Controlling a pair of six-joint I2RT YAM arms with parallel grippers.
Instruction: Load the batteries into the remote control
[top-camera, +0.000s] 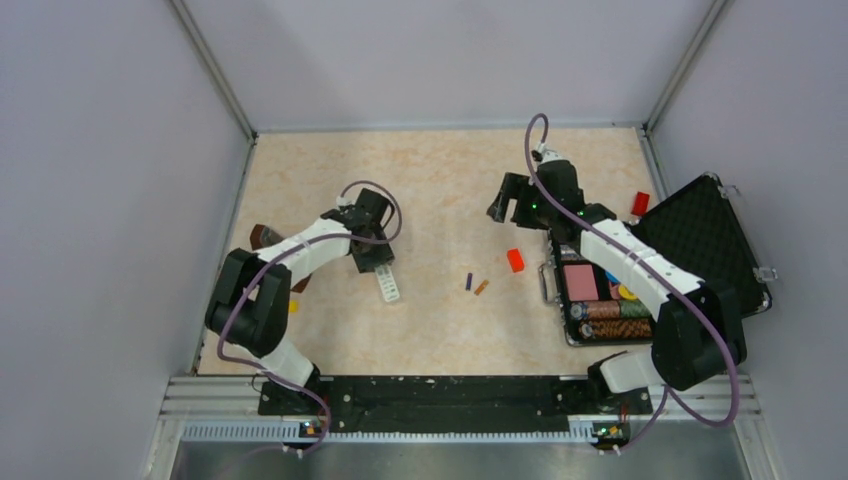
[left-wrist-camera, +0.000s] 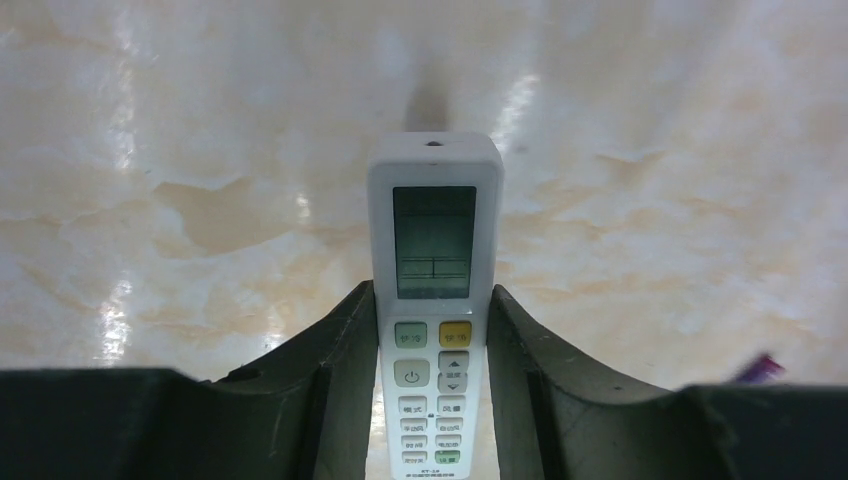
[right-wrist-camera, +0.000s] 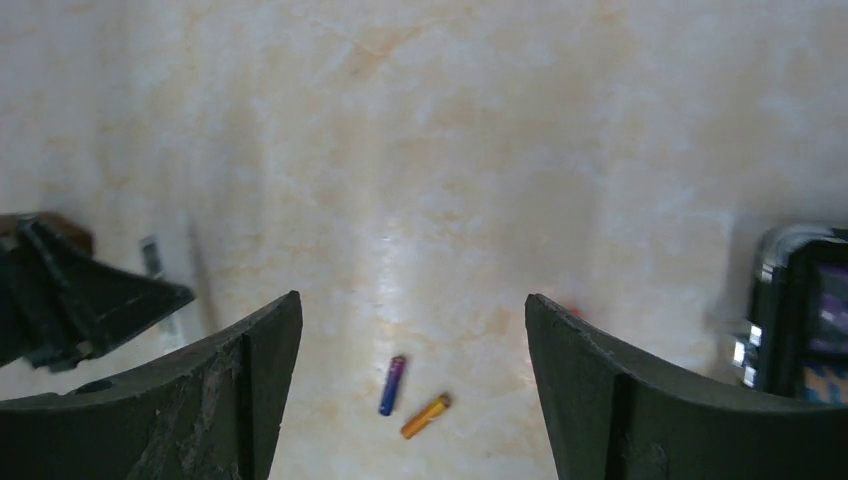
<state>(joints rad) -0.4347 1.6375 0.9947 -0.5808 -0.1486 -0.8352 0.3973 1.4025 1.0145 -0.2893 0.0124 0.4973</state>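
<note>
The white remote control (left-wrist-camera: 435, 300) lies face up, display end away from the wrist, buttons showing. My left gripper (left-wrist-camera: 435, 335) is shut on its two long sides; in the top view the remote (top-camera: 388, 284) sticks out below the left gripper (top-camera: 373, 256). The purple battery (top-camera: 469, 282) and the orange battery (top-camera: 482, 287) lie loose on the table, side by side, right of the remote. My right gripper (top-camera: 508, 207) is open and empty, held above the table behind them. In the right wrist view the purple battery (right-wrist-camera: 392, 385) and the orange battery (right-wrist-camera: 426, 415) show between its open fingers (right-wrist-camera: 270, 340).
A red block (top-camera: 515, 260) lies right of the batteries. An open black case (top-camera: 700, 240) with coloured parts stands at the right, another red piece (top-camera: 640, 203) beside its lid. A brown object (top-camera: 265, 237) and a small yellow piece (top-camera: 292, 306) lie by the left arm.
</note>
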